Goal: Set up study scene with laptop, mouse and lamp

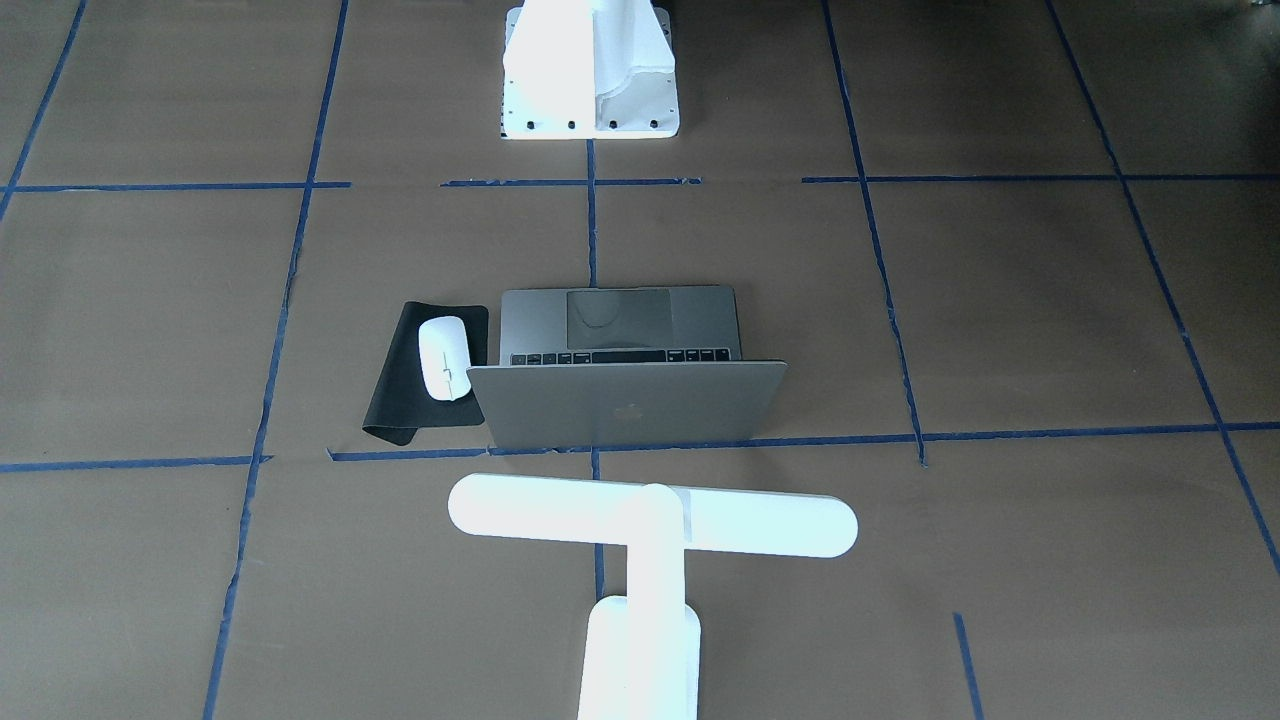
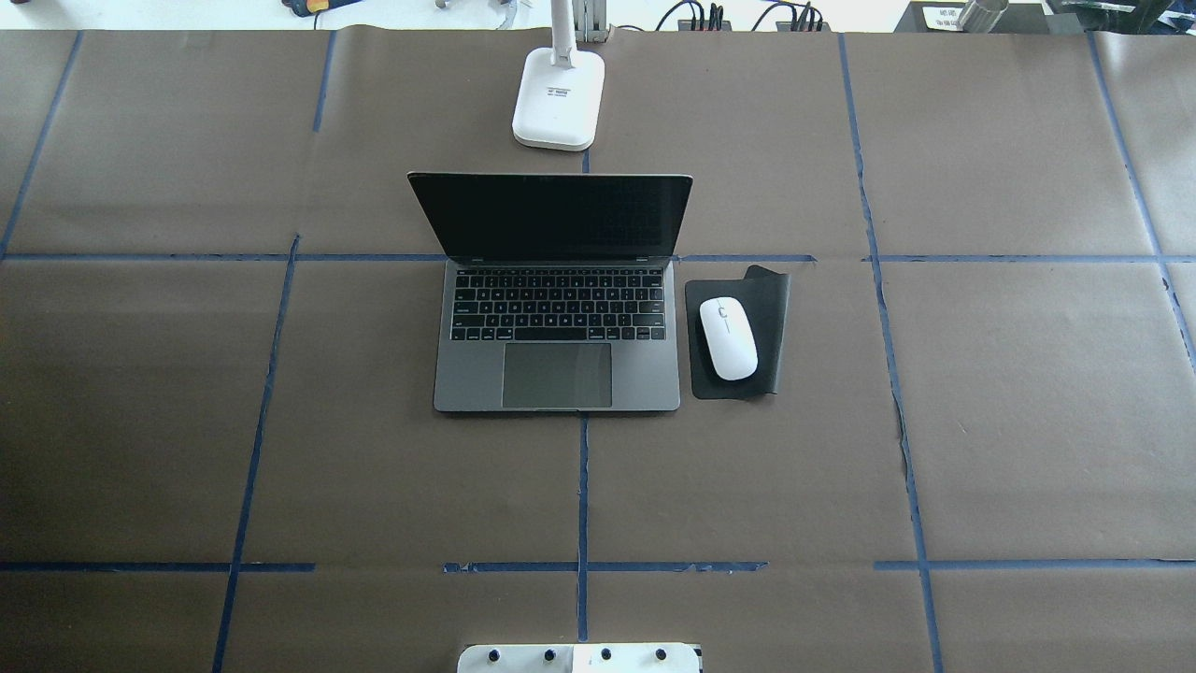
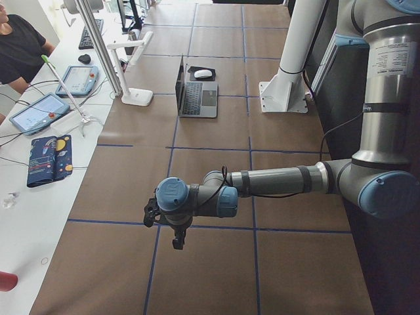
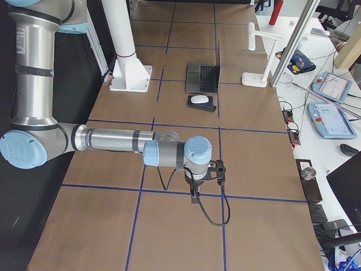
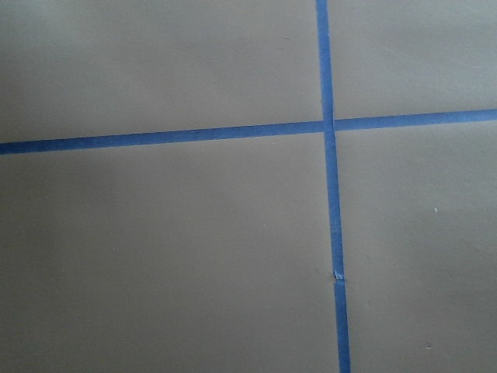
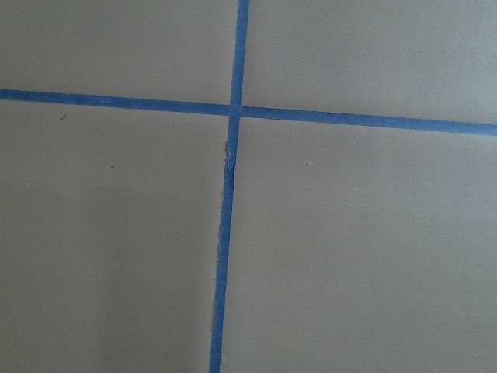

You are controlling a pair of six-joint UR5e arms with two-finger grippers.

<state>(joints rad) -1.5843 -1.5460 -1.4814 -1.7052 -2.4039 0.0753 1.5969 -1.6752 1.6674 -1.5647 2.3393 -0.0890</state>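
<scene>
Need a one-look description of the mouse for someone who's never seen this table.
Find the open grey laptop mid-table. A black mat lies just beside it, on the robot's right. The mouse is the small glossy white oval on that mat, unlike the tall white lamp behind the screen.

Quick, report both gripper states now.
Left gripper: cannot be told; it shows only in a side view.
Right gripper: cannot be told; it too shows only in a side view.
</scene>
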